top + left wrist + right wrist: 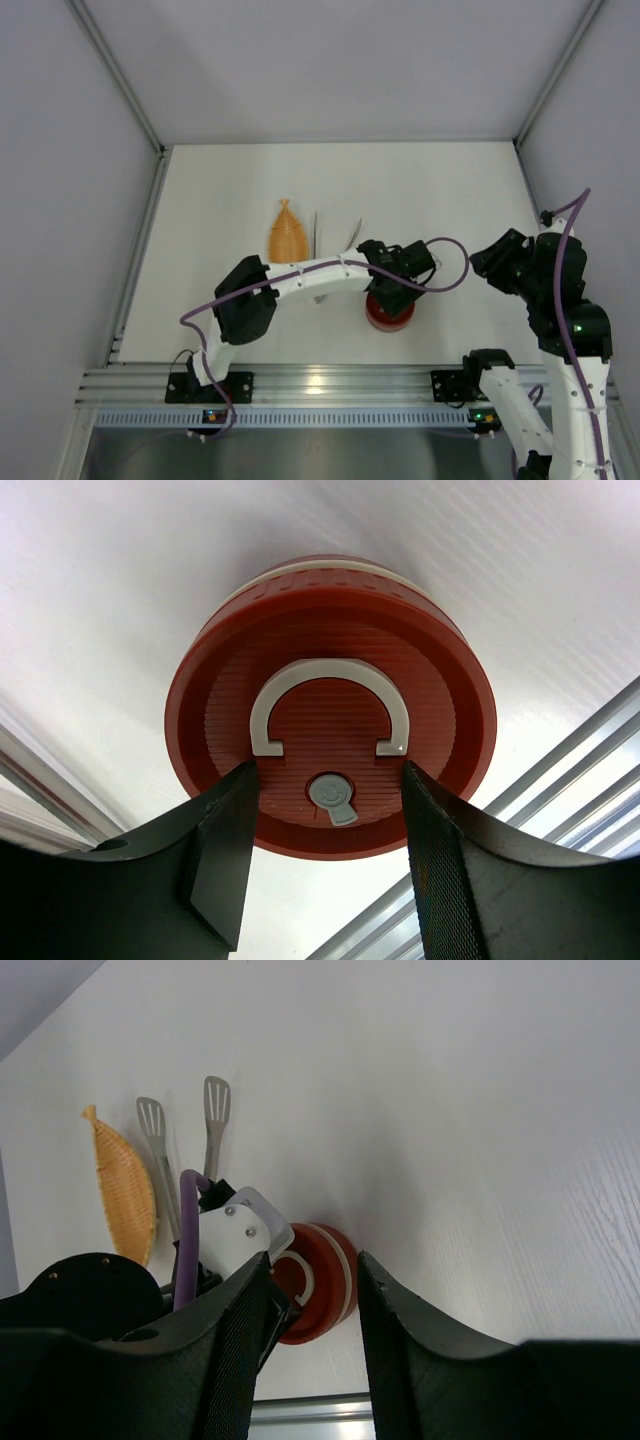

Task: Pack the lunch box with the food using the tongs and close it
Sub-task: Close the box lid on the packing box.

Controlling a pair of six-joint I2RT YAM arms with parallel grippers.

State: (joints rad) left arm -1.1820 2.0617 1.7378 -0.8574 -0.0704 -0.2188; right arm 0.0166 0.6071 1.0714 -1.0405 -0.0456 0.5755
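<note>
**Desk:** Where is the lunch box sitting?

**Me:** I'm seeing the lunch box [390, 318] sitting close to the near edge of the tabletop [450, 190], a little right of the middle, with its red lid [330, 640] lying on top. The left claw [328, 780] is hanging straight over it, jaws clamping the ends of the ring handle. Its two fingers are flanking the open ends of the white ring handle [330, 672] on the lid's near half. Whether the pads are touching the lid itself, I cannot tell.

**Desk:** And the other arm?

**Me:** The right claw [313, 1260] is waiting well apart, towards the right edge, parted and empty. The tongs [214, 1110] are lying further back, just beside the orange mesh bag [122, 1190]. No food is showing in any view, so I'm judging that it is lying under the lid.

**Desk:** What is worrying you?

**Me:** The seating. A pale band of the tin is showing under the lid's far rim, so I'm suspecting the lid is not fully down. Pressing off-centre could be tipping it, or skating the tin across the smooth tabletop towards the near edge. A finger snagging the ring while I'm lifting away would be pulling the lid up with it. Nothing is bracing the tin, since the right claw is standing too far off.
</note>
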